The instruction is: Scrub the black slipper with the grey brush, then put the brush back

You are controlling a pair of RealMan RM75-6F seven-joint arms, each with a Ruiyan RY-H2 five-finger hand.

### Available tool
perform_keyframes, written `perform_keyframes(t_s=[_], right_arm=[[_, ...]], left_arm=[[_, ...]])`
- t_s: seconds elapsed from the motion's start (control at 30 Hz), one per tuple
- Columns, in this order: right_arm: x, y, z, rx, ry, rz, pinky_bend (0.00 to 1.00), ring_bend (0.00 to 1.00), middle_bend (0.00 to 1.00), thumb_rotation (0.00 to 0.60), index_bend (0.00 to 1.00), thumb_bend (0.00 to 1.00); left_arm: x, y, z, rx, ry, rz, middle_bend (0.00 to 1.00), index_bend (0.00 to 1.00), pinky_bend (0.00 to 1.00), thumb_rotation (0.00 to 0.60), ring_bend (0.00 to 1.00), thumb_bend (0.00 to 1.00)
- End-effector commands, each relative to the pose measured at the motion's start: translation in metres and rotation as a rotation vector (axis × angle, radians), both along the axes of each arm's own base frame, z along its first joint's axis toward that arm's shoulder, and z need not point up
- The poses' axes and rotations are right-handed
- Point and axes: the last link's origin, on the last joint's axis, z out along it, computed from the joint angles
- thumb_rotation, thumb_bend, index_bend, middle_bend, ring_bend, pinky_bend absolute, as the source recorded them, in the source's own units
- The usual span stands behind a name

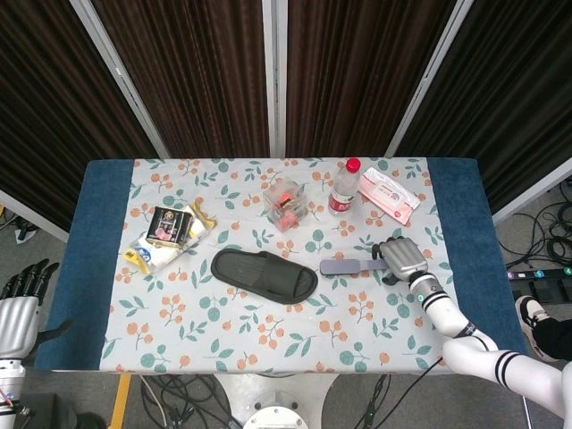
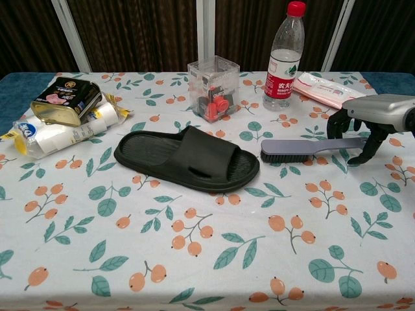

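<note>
Head view: grey brush (image 1: pixel 356 265) lies handle toward 3 o'clock; right hand (image 1: pixel 403 258) arches over handle, grasp uncertain; left hand (image 1: pixel 20 302) spread, empty.

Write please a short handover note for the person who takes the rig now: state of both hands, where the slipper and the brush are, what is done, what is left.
Left hand: beside the table's left edge, fingers apart, holding nothing.
Right hand: over the handle end of the grey brush, fingers on either side of the handle; a closed grip is not visible.
Black slipper: flat on the floral tablecloth, mid-table, just left of the brush, apart from it.
Done: right hand brought to the brush handle.
Left: close on the handle, lift, scrub the slipper, put the brush back.
</note>
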Motion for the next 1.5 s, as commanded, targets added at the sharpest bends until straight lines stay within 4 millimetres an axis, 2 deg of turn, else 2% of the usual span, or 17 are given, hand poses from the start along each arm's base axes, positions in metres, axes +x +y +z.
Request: perform_keyframes(t_s=[0.03, 0.3, 0.53, 0.73, 1.03, 1.27, 1.5], right_arm=[[0.001, -0.002, 0.000, -0.001, -0.013, -0.007, 0.39, 0.34, 0.44, 0.600, 0.45, 0.09], [0.000, -0.006, -0.002, 0.020, -0.017, -0.035, 0.46, 0.39, 0.47, 0.600, 0.45, 0.09], [0.004, -0.006, -0.008, 0.050, -0.042, -0.048, 0.55, 0.43, 0.47, 0.600, 0.46, 0.09], [0.004, -0.003, -0.012, 0.089, -0.062, -0.077, 0.63, 0.50, 0.50, 0.600, 0.48, 0.09], [0.009, -0.003, -0.013, 0.116, -0.143, -0.138, 0.70, 0.56, 0.55, 0.600, 0.51, 0.11], [0.013, -0.004, -0.013, 0.124, -0.180, -0.157, 0.84, 0.70, 0.65, 0.600, 0.60, 0.13], [0.018, -0.009, -0.016, 0.114, -0.173, -0.137, 0.95, 0.81, 0.77, 0.600, 0.81, 0.16]], left_arm=[[0.000, 0.000, 0.000, 0.001, -0.002, 0.004, 0.18, 0.16, 0.16, 0.600, 0.12, 0.16], [-0.001, 0.001, -0.001, -0.003, -0.004, 0.011, 0.18, 0.16, 0.16, 0.600, 0.12, 0.16], [-0.005, 0.000, -0.002, -0.002, -0.008, 0.026, 0.18, 0.16, 0.16, 0.600, 0.12, 0.16], [-0.007, -0.002, -0.002, 0.002, -0.012, 0.031, 0.18, 0.16, 0.16, 0.600, 0.12, 0.16], [-0.011, -0.006, -0.002, 0.006, -0.018, 0.039, 0.18, 0.16, 0.16, 0.600, 0.12, 0.16], [-0.013, -0.008, -0.003, 0.009, -0.018, 0.038, 0.18, 0.16, 0.16, 0.600, 0.12, 0.16], [-0.013, -0.008, -0.002, 0.017, -0.020, 0.039, 0.18, 0.16, 0.16, 0.600, 0.12, 0.15]])
